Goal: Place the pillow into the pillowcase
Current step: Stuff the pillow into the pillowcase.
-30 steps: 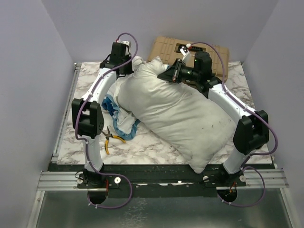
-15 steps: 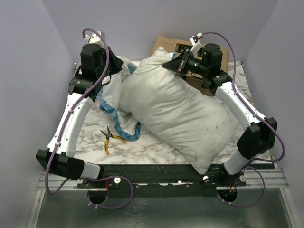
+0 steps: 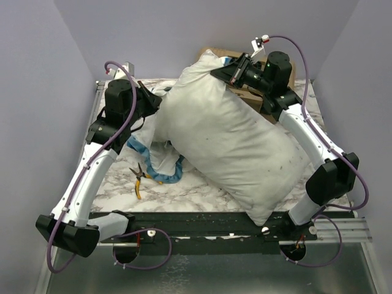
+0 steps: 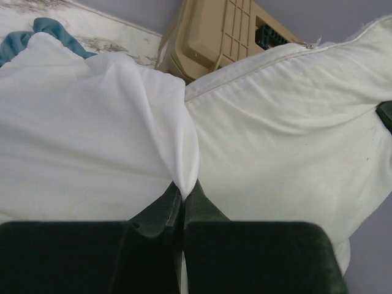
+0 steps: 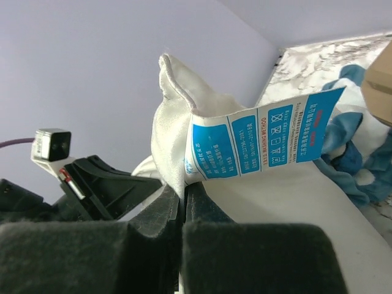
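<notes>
The big white pillow (image 3: 233,144) lies slanted across the table, its far end raised. My right gripper (image 3: 230,69) is shut on the pillow's far corner seam (image 5: 173,92), right beside the blue care label (image 5: 263,138). The pillowcase (image 3: 154,156) lies crumpled under the pillow's left side, showing its white inside and blue frilled edge (image 3: 139,149). My left gripper (image 3: 157,105) is shut on a pinched fold of the pillowcase's thin white fabric (image 4: 177,153), held up against the pillow (image 4: 288,122). The patterned outside of the case is hidden.
Yellow-handled pliers (image 3: 141,178) lie on the marble table (image 3: 184,190) in front of the pillowcase. A tan plastic crate (image 4: 211,37) stands at the back behind the pillow. Grey walls close in on the left, right and back.
The right gripper has lifted the pillow's far corner higher and farther back. The left arm's elbow swung down toward the near left, while its gripper stayed shut on the pillowcase fabric.
</notes>
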You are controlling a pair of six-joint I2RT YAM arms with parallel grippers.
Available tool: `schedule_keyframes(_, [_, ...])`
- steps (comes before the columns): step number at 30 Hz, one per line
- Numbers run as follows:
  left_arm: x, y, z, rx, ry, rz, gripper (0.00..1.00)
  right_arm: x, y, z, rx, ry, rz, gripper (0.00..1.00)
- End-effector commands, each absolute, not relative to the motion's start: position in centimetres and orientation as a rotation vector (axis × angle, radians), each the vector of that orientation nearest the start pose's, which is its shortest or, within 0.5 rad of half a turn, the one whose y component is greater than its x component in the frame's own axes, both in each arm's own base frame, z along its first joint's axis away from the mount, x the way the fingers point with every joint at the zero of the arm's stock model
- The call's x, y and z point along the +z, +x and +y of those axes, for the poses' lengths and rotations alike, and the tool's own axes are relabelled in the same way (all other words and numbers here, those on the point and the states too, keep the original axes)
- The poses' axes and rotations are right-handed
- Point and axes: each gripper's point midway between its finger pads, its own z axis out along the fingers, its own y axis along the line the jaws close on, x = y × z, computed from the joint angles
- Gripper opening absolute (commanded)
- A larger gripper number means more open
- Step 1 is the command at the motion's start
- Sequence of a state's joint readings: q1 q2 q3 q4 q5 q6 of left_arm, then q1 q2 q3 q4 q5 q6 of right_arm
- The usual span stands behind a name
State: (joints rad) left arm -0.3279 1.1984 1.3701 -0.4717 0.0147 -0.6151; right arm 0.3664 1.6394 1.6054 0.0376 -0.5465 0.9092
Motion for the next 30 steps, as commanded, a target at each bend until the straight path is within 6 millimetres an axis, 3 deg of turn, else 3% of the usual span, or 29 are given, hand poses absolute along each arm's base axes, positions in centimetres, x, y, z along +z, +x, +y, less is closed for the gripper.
schedule_keyframes(1, [36.6,34.8,-14.9,-0.695,-0.305,1.857,0.0,47.1,40.0,28.6,1.542,-0.031,1.524,0.0])
schedule_keyframes(5, [36.6,34.5,-15.7,-0.704,-0.294,1.857,0.0,46.1,39.8,29.2,1.669,0.028,1.509,0.0])
schedule_keyframes(8, [36.9,34.1,-16.7,-0.733,-0.292,1.847,0.0,45.0,39.6,30.7,1.679,0.011,1.526,0.0])
schedule_keyframes(12, [36.1,33.0,-18.3,-0.776,-0.305,1.864,0.0,42.9,39.4,34.3,1.607,-0.078,1.568,0.0])
schedule_keyframes(16, [34.3,31.5,-18.6,-0.8,-0.354,1.885,0.0,39.3,38.7,38.3,1.596,-0.173,1.612,0.0])
schedule_keyframes(19, [34.5,30.7,-17.3,-0.785,-0.415,1.845,0.0,36.2,36.9,41.4,1.651,-0.275,1.697,0.0])
schedule_keyframes(22, [35.2,30.3,-14.2,-0.694,-0.524,1.758,0.0,33.3,33.7,43.7,1.686,-0.479,1.799,0.0])
schedule_keyframes(25, [35.6,29.7,-12.1,-0.632,-0.573,1.697,0.0,30.8,30.8,43.7,1.623,-0.639,1.884,0.0])
schedule_keyframes(30, [34.1,29.5,-10.1,-0.486,-0.553,1.698,0.0,28.3,27.3,41.7,1.602,-0.817,1.994,0.0])
